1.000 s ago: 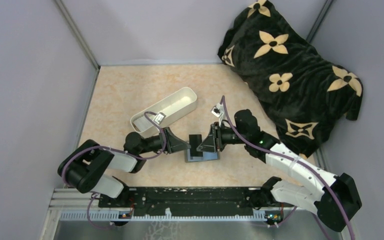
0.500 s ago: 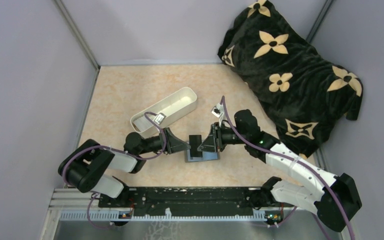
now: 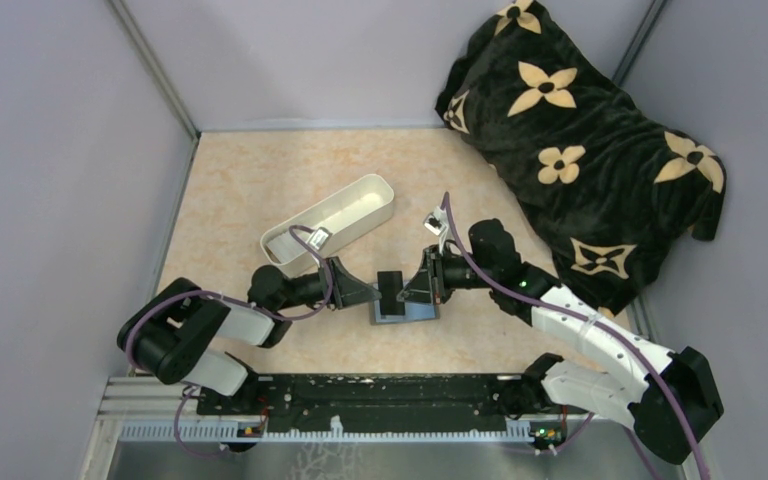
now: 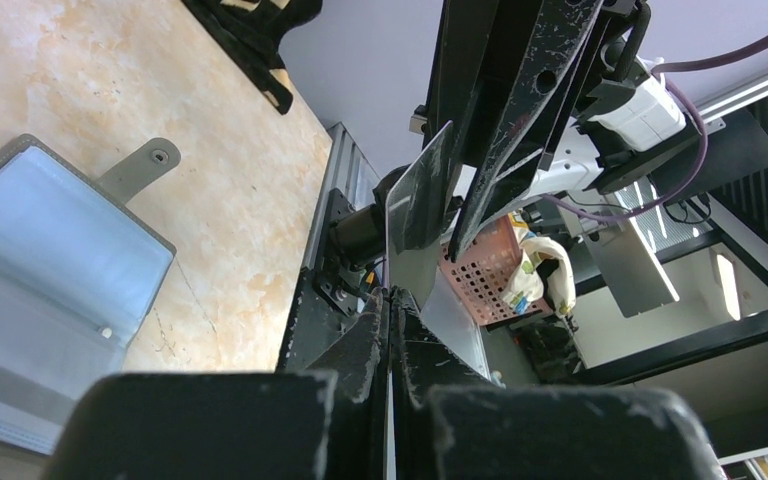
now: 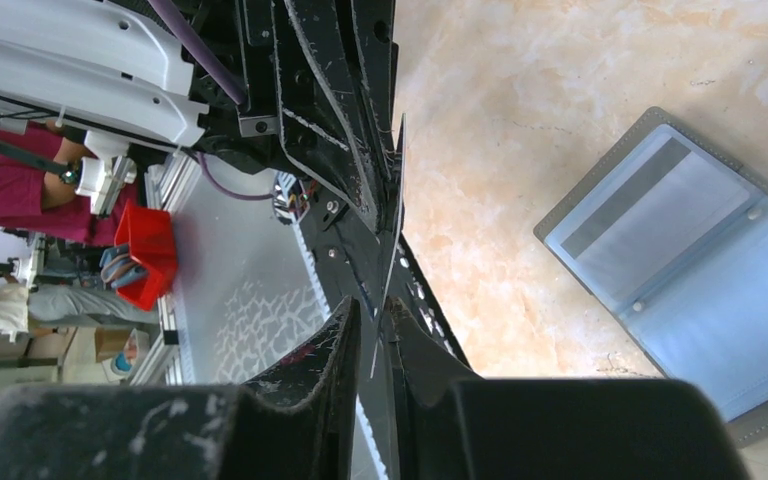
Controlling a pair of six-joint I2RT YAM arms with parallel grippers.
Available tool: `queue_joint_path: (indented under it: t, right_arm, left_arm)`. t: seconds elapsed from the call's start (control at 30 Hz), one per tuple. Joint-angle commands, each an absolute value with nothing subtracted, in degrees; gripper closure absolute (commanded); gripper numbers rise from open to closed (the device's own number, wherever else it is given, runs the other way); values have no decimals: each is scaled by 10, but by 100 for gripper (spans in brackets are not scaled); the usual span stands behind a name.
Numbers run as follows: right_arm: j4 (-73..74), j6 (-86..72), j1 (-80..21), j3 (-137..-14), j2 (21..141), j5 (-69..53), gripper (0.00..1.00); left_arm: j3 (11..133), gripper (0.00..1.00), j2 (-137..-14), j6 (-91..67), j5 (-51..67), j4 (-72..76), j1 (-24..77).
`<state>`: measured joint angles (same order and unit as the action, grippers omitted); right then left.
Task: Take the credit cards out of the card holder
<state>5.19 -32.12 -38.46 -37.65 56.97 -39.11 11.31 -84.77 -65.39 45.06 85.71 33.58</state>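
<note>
Facing right gripper over card holder, left gripper pinches upright card

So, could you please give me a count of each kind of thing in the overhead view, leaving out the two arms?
card holder: 1, lying open
credit card: 1 clearly seen, held up above the holder; I cannot tell whether any are left in the pockets
white tray: 1
whitish thing in the left end of the tray: at least 1
black blanket with tan flowers: 1
Total: at least 5
</note>
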Motion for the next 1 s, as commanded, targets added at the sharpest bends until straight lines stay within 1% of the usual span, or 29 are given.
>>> queue_joint_path:
  t: [0.0, 0.17, 0.23, 0.4, 0.47, 0.57, 0.67, 0.7, 0.73, 0.83, 0.9, 0.93, 0.97]
  right_arm:
    - [26, -316, -381, -410, 548, -402, 85]
    - [26, -315, -381, -408, 549, -401, 94]
    - [26, -315, -381, -408, 550, -400, 100]
    - [33, -312, -380, -420, 557, -380, 100]
    - [53, -303, -380, -440, 567, -369, 100]
    - [85, -281, -380, -474, 588, -348, 100]
    - [105, -263, -380, -505, 610, -336, 100]
    - [112, -258, -379, -516, 617, -332, 100]
    - [118, -254, -378, -526, 626, -327, 100]
    - [156, -238, -375, -577, 663, -298, 100]
    - [197, -226, -376, -627, 710, -265, 100]
    - [218, -221, -376, -658, 736, -252, 100]
    - [238, -220, -376, -687, 762, -238, 100]
  left_arm:
    - [105, 100, -854, -649, 452, 1025, 332]
    - [105, 100, -854, -649, 453, 1025, 330]
    - [105, 100, -854, -650, 453, 1025, 330]
    - [107, 100, -852, -659, 455, 1023, 329]
    - [106, 93, -848, -664, 458, 1022, 328]
    - [95, 75, -833, -666, 453, 1013, 323]
    - [76, 69, -796, -659, 441, 976, 315]
    - [70, 69, -778, -653, 437, 954, 312]
    - [63, 72, -755, -644, 434, 927, 311]
    - [63, 75, -654, -595, 417, 773, 307]
    - [84, 75, -560, -534, 387, 598, 307]
    - [105, 75, -506, -492, 362, 482, 307]
    - [127, 73, -446, -444, 329, 382, 307]
